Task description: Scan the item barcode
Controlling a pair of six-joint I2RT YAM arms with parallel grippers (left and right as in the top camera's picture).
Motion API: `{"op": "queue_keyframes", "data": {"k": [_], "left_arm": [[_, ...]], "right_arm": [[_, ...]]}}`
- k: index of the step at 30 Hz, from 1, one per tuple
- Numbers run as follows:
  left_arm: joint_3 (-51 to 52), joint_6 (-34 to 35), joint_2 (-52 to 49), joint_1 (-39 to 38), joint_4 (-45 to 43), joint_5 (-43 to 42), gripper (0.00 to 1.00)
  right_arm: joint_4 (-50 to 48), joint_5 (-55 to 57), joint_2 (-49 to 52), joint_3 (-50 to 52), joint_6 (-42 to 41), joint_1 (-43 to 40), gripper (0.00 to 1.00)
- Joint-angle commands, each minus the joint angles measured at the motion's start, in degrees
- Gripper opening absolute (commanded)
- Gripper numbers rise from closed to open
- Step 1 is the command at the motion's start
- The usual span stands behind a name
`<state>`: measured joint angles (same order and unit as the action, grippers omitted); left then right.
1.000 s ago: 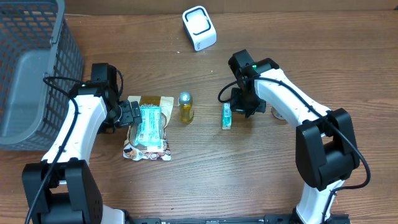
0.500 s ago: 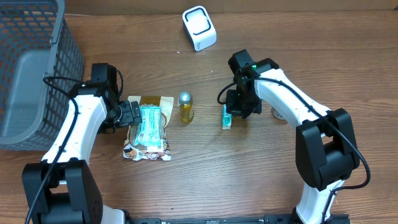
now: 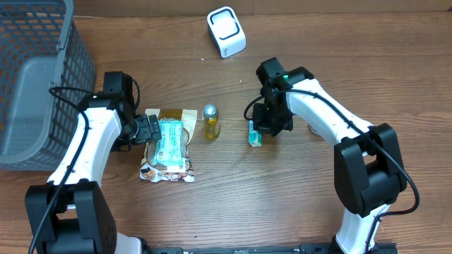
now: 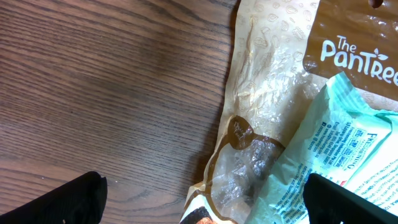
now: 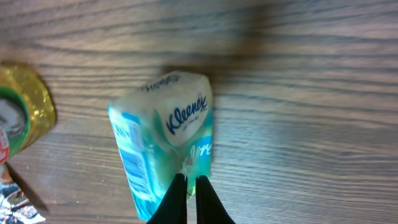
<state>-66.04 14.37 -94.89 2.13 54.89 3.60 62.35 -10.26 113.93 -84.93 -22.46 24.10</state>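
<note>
Small silver-capped bottle (image 3: pixel 210 121) stands mid-surface (image 3: pixel 296 204), and that's my landmark. Left of it lies a brown snack bag (image 3: pixel 168 161) with a teal wipes pack (image 3: pixel 169 137) on top. Far left of it is the grey basket (image 3: pixel 35 77), and beyond it, towards the back edge, the white scanner (image 3: pixel 226 32). Just right of the bottle sits the tissue pack (image 3: pixel 254 134), askew. My right pincer (image 5: pixel 186 186) is pinched fully shut on its wrapper edge. My left pincer (image 3: pixel 150 130) gapes wide at the snack bag's end, gripping nothing.
</note>
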Motion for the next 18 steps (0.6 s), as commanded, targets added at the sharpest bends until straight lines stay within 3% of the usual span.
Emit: {"op": "queue_keyframes", "data": {"k": [1, 14, 18], "left_arm": [[-0.87, -0.66, -0.24, -0.17, 0.09, -0.46, 0.99], [-0.87, -0.66, -0.24, -0.17, 0.11, -0.46, 0.99], [-0.87, -0.66, -0.24, -0.17, 0.11, -0.46, 1.00]], "right_arm": [[-0.33, -0.98, -1.84, -0.48, 0.50, 1.22, 0.04], [-1.44, -1.03, -1.84, -0.48, 0.48, 1.36, 0.15], [-2.16, -1.03, -1.79, -0.48, 0.48, 1.36, 0.23]]}}
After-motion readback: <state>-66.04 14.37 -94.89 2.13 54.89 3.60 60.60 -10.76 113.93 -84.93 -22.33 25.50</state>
